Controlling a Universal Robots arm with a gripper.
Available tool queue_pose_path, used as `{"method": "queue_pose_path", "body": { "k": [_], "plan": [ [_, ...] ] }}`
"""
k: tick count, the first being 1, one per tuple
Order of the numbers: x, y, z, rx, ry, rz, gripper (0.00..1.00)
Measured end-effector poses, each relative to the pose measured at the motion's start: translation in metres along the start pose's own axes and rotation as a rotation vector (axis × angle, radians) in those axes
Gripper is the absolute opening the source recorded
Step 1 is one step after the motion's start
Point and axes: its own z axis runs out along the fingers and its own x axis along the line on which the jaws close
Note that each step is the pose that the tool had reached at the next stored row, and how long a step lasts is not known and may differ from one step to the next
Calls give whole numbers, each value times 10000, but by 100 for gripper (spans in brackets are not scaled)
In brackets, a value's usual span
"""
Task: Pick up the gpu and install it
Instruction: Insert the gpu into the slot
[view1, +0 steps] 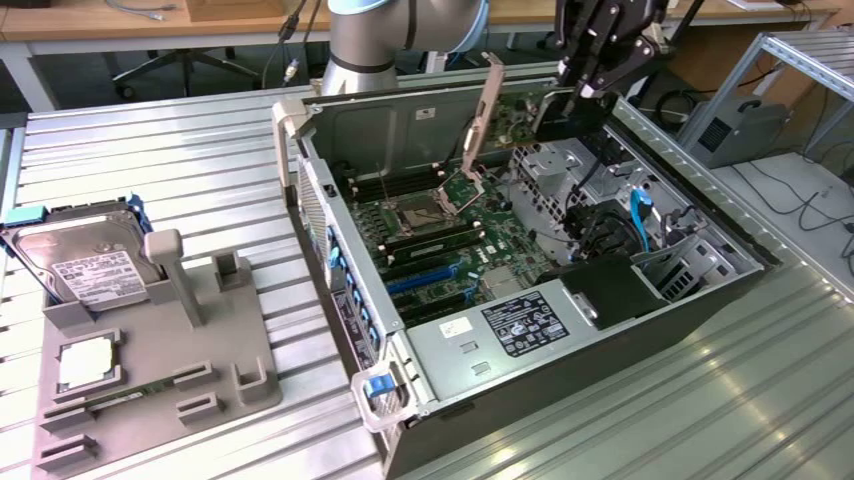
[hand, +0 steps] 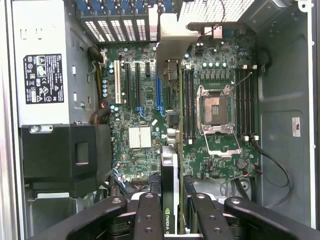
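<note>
My gripper (view1: 583, 100) hangs over the far end of the open computer case (view1: 747, 250) and is shut on the gpu (view1: 537, 125). The gpu is a green card held on edge, well above the motherboard (view1: 441, 235). Its long pale metal bracket (view1: 481, 115) slants down toward the case's rear wall. In the wrist view the gpu (hand: 170, 185) runs edge-on between my black fingers (hand: 148, 215), with its bracket (hand: 172, 35) at the far end. The card lies roughly in line with the blue expansion slot (hand: 159, 95) below it.
Inside the case are an empty CPU socket (hand: 216, 107), the power supply (view1: 527, 320) and black cables (hand: 272, 165). On the ribbed metal table, a grey fixture (view1: 200, 360) holds a hard drive (view1: 87, 265), a CPU (view1: 87, 362) and a RAM stick (view1: 127, 398).
</note>
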Motion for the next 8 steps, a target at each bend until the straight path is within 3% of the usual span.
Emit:
{"method": "queue_pose_path", "body": {
  "k": [8],
  "plan": [
    [1, 32, 2, 0, 0, 0, 27]
  ]
}}
